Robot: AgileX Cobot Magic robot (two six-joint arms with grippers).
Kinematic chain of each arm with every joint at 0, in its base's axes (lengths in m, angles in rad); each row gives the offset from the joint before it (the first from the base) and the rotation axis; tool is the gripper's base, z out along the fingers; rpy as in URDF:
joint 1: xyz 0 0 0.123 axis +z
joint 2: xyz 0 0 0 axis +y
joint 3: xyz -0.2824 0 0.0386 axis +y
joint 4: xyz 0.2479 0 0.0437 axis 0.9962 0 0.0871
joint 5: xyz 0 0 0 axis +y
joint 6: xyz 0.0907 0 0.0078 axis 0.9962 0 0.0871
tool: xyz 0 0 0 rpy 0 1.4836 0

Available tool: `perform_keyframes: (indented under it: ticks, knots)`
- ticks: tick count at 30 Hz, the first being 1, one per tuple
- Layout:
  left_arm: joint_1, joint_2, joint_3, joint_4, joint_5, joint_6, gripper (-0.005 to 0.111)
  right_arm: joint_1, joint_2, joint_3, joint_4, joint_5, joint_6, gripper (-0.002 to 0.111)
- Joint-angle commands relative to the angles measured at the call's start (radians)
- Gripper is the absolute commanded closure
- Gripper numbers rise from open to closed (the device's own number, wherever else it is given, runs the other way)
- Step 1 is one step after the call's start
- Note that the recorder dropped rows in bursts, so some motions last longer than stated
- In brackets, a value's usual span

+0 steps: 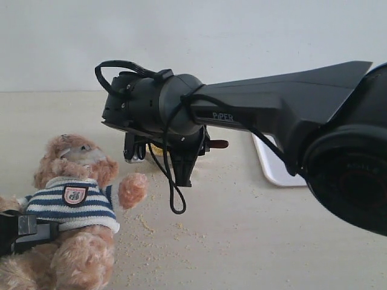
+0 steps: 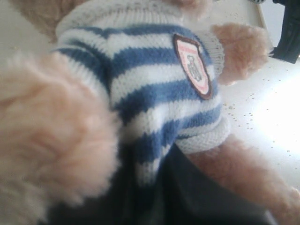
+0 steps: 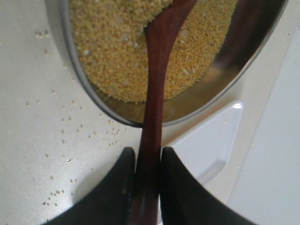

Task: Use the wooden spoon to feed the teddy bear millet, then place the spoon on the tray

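Observation:
The teddy bear [image 1: 75,202] sits at the lower left in its striped shirt [image 2: 154,89]. My left gripper [image 1: 53,230] [image 2: 147,176] is shut on the teddy bear, pinching the shirt at its side. My right gripper [image 3: 147,154] [image 1: 181,158] is shut on the handle of the wooden spoon [image 3: 157,70]. The spoon's bowl rests in the heap of millet [image 3: 112,51] inside a round metal bowl [image 3: 225,79]. In the exterior view only the handle's end [image 1: 219,144] shows, and the arm hides nearly all of the bowl. The white tray [image 1: 275,166] [image 3: 201,150] lies right beside the bowl.
Loose millet grains [image 1: 148,226] are scattered over the pale tabletop between the bear and the bowl, and more grains [image 3: 61,136] lie next to the bowl. The right arm [image 1: 284,109] stretches across the scene from the right. A black cable loop [image 1: 176,202] hangs under it.

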Motion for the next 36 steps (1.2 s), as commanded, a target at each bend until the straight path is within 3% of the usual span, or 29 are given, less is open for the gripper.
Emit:
perform_keyframes:
  ticks: [1,6,17,36]
  knots:
    - [0.002,-0.012,0.002,-0.013,0.005,0.005,0.102,-0.002,-0.015,-0.006,-0.003,0.001,-0.014,0.104]
    - [0.002,-0.012,0.002,-0.013,0.005,0.005,0.102,-0.015,-0.015,-0.011,0.003,0.001,-0.009,0.104]
    - [0.002,-0.012,0.002,-0.013,0.005,0.005,0.102,-0.092,-0.015,-0.130,0.215,0.001,-0.018,0.104]
    - [0.002,-0.012,0.002,-0.013,0.005,0.005,0.102,-0.151,-0.090,-0.131,0.336,0.001,-0.040,0.104]
